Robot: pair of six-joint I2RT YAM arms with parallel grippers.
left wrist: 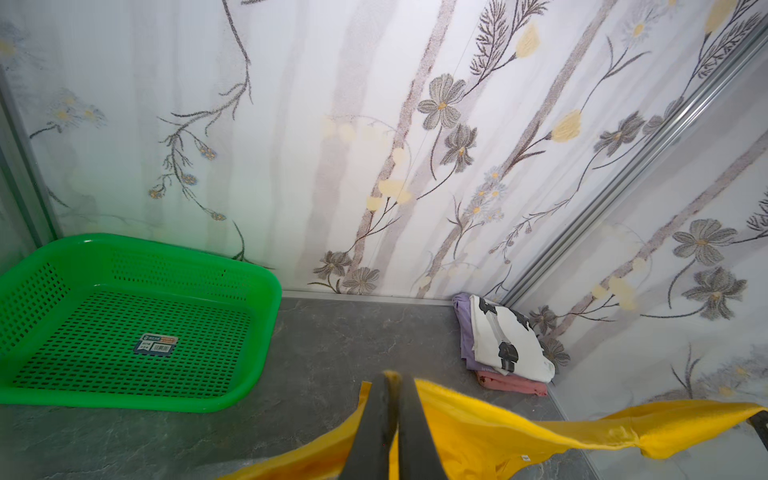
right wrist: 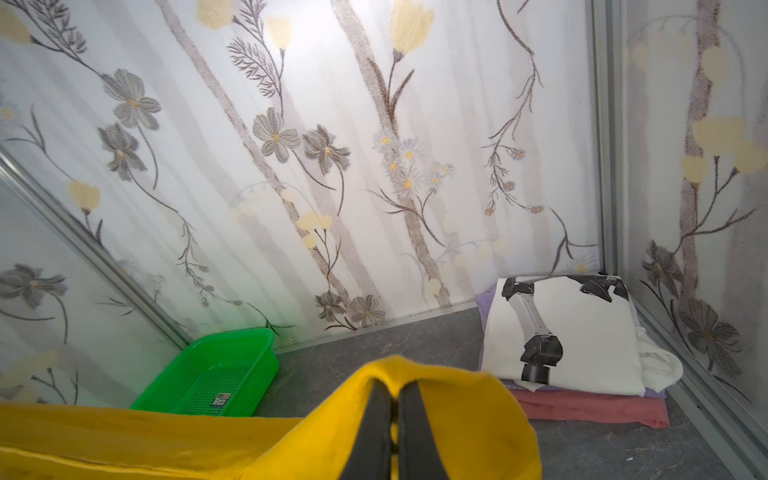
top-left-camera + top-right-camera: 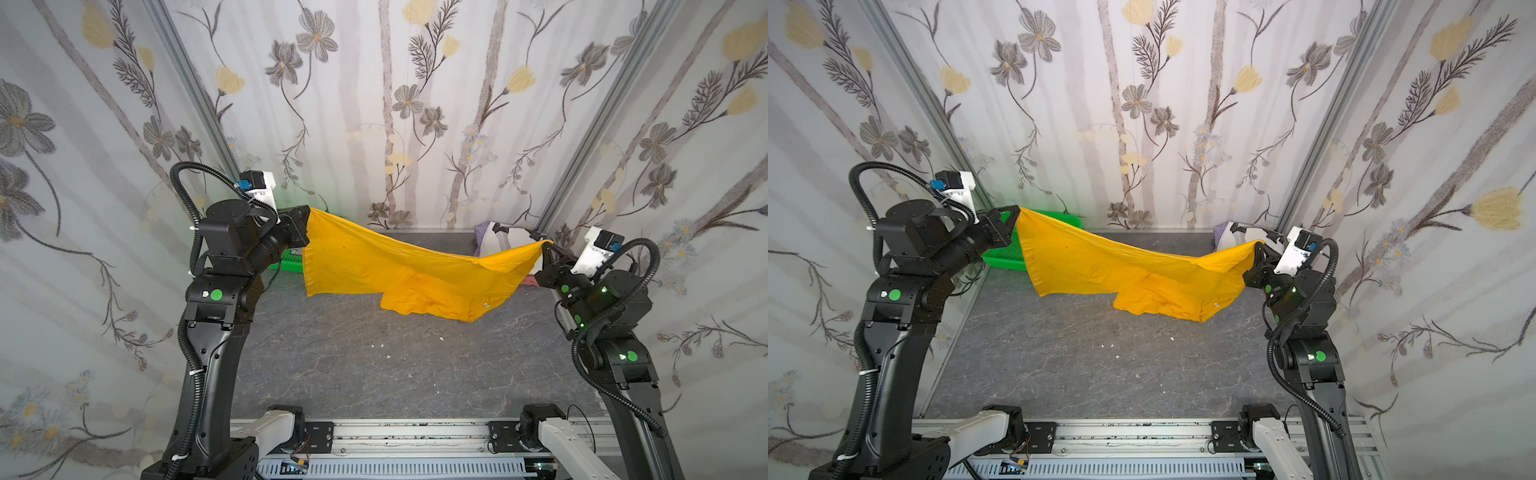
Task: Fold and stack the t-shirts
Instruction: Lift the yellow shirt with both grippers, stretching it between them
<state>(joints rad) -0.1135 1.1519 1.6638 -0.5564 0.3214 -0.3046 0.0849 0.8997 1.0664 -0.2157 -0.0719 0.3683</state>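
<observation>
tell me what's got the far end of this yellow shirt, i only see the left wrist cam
observer: the right end effector is shut on the yellow t-shirt at its other end.
operator: is it pulled flat
observer: no, in both top views it sags between the arms, with a bunched part hanging lowest nearer the right arm.
operator: anything on the table in front
observer: a few small white scraps lie on the table in front of the shirt.

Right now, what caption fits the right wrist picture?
Shut right gripper pinching the yellow t-shirt, folded t-shirt stack and green basket behind.
</observation>
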